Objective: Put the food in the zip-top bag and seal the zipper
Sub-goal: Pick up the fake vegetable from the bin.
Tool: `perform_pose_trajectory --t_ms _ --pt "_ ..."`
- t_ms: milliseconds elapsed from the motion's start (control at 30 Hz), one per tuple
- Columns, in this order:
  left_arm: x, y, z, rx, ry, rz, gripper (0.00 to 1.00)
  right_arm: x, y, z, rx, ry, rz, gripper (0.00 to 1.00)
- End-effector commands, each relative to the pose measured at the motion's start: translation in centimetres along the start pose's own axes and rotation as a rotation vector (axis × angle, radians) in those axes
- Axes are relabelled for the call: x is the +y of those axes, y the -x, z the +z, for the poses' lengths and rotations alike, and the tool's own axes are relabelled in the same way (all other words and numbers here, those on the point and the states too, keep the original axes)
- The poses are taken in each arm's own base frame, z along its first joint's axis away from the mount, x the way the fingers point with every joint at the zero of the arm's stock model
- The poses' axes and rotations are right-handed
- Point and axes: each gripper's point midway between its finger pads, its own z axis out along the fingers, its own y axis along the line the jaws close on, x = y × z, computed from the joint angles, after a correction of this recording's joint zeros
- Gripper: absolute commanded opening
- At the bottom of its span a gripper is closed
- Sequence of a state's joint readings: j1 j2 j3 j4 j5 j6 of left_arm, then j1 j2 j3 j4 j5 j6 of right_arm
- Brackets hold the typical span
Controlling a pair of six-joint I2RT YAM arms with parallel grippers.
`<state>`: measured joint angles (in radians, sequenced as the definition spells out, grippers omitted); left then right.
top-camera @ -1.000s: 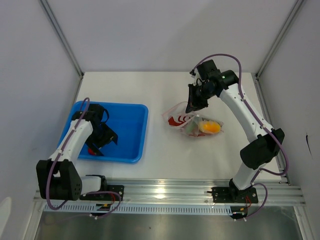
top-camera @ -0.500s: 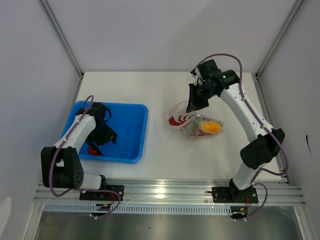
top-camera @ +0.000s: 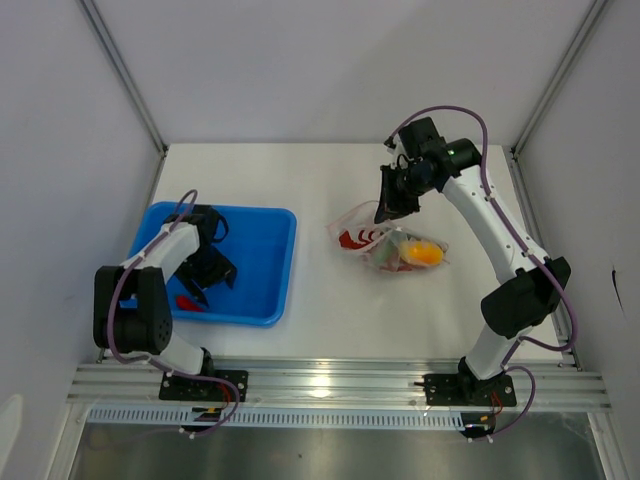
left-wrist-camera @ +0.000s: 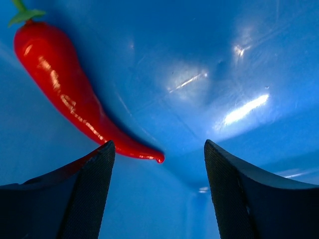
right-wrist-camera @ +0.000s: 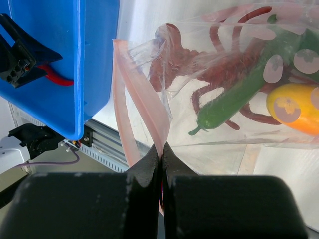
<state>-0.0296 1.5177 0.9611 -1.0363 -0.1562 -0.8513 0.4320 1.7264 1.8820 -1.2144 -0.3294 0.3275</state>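
Red chili (left-wrist-camera: pixel 70 94) lies diagonally, tip toward the wide-spread left gripper (left-wrist-camera: pixel 158 143); right gripper (right-wrist-camera: pixel 161 147) pinches the zipper (right-wrist-camera: pixel 144 107).

- Chili (left-wrist-camera: pixel 70 89): smooth, glossy red plastic with bright streaks of glare.
- Tray (left-wrist-camera: pixel 224 64): blue plastic, smooth and shiny, mirroring the lamps.
- Left pincer (left-wrist-camera: pixel 158 149): matt black fingers (left-wrist-camera: pixel 84 199) with a fine grainy texture.
- Bag (right-wrist-camera: pixel 219 132): thin clear film, crinkled and shiny; its strip (right-wrist-camera: pixel 147 107) is pale pink and duller.
- Green pepper (right-wrist-camera: pixel 234 99) and yellow fruit (right-wrist-camera: pixel 294 107): smooth, lightly glossy.
- Right pincer (right-wrist-camera: pixel 161 152): matt black.
- Worktop (top-camera: pixel 320 190): smooth, matt white.
- Rail (top-camera: pixel 340 385): brushed metal.
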Motion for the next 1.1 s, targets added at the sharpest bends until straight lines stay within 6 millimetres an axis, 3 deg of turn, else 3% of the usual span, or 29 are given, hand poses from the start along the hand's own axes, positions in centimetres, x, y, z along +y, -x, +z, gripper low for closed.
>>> perform_pose_trajectory --t_ms 0,767,1067 --pt "0.0 0.9 0.8 -0.032 0.006 0.013 0.74 0.7 1.2 -1.7 -0.061 0.023 -0.025 0.0" --pt "-1.0 1.4 2.5 -0.042 0.004 0.016 0.59 0.4 1.3 -2.1 -0.073 0.012 -0.02 0.0" --pt "-1.4 1.5 3.0 -0.031 0.005 0.021 0.59 0.2 1.4 -2.2 -0.082 0.007 -0.022 0.0"
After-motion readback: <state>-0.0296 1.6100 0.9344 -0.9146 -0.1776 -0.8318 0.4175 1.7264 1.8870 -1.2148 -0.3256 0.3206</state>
